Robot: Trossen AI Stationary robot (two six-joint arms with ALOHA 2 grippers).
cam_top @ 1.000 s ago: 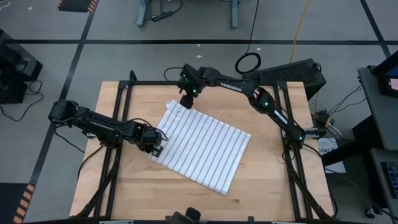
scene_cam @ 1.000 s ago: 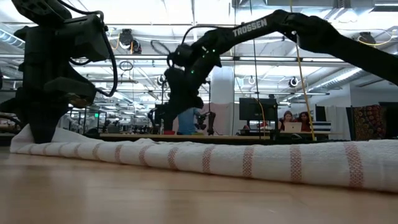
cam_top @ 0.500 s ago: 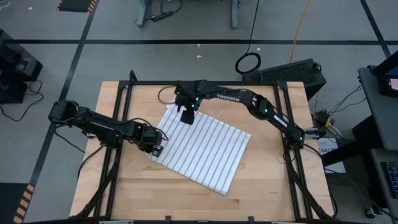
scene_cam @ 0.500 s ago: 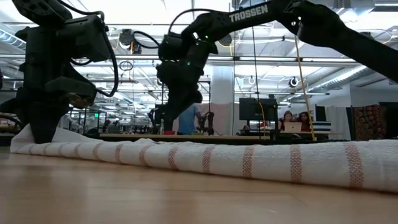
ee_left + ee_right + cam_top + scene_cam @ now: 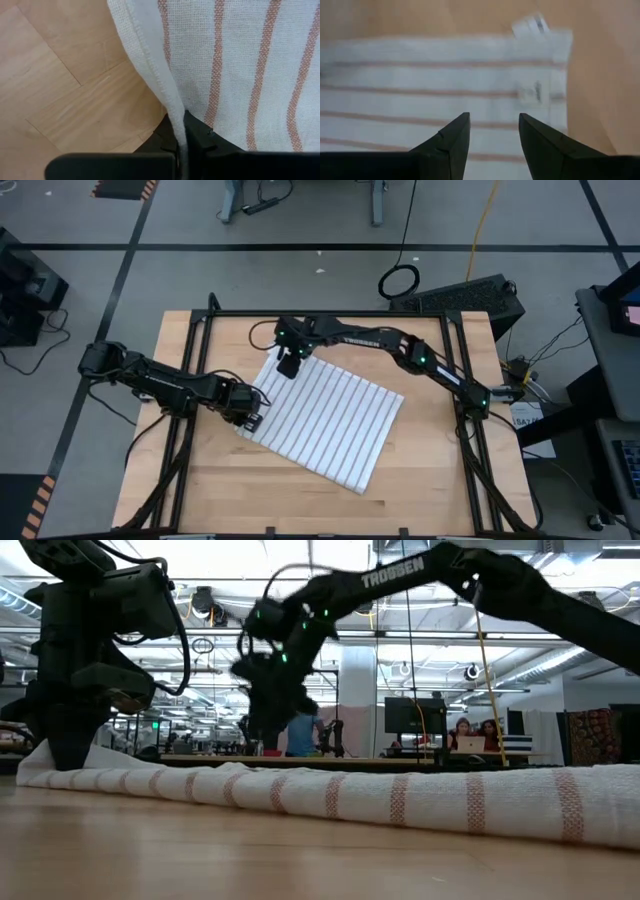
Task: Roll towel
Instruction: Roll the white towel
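Bare table (image 5: pixel 440 480) lies open at lower right; the towel (image 5: pixel 330 420) fills centre; one arm reaches in from the left, the other across the top from the right.

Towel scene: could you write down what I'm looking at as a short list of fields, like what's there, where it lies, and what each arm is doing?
Thing: towel, white with narrow dark stripes, one small tag at an edge
Lay: spread flat and askew on the table, not yet rolled
Left gripper: at the towel's left edge, jaws shut on the hem
Right gripper: above the towel's far corner near the tag, jaws apart, holding nothing
Background: people at desks beyond the table in the low view
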